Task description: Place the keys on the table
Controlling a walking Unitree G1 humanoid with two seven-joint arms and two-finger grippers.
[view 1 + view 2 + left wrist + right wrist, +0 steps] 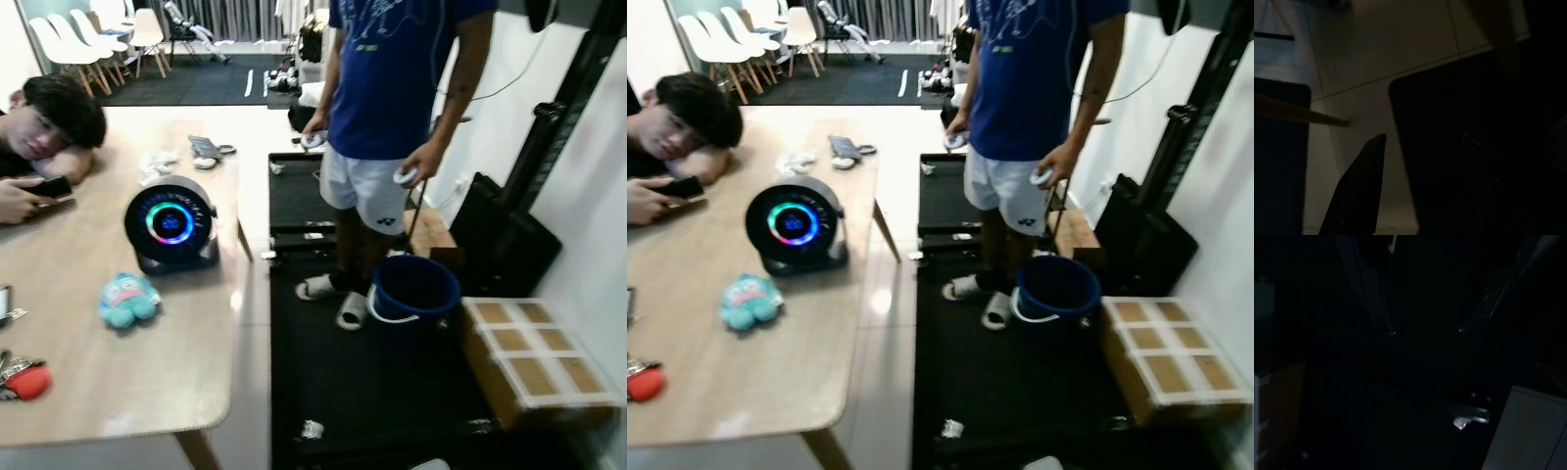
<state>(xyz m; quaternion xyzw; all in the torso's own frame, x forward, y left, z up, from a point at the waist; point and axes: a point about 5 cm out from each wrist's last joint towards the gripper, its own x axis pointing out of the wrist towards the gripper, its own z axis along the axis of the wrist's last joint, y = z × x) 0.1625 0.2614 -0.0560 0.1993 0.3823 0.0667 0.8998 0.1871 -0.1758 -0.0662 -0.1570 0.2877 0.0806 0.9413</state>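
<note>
Black fingers (1359, 191) of the left gripper (1420, 166) spread wide with nothing between, hanging over pale floor (1400, 58) and the edge of a black mat (1459, 122). Much the same for the right gripper (1426, 331), faintly made out in the dark, fingers apart and bare. Out past them, on the wooden table (147, 392) at the robot's left: keys (10, 367) lying flat near the front edge, at the very left of the picture, joined to a red fob (29, 382). Probably light, hard and loose, with metal apt to slide and splay, and not fragile. Best taken by the fob, which looks thicker and likely grippier than thin blades flat on wood. Judging by that, already resting on the table. Further along the top: a blue-green plush toy (127, 299), a round black speaker (169, 223) with a glowing ring, then a seated person (54, 127) with head down on an arm and a phone (49, 186) in hand. Right of the table: a standing person (392, 69) in a blue shirt, a blue bucket (416, 289) by the feet, a taped cardboard box (534, 357). Head views good for keys, table and people; wrist views good for finger spread and the floor beneath. Left eye view giving the metal beside the fob, right eye view cutting it off at the frame edge.
</note>
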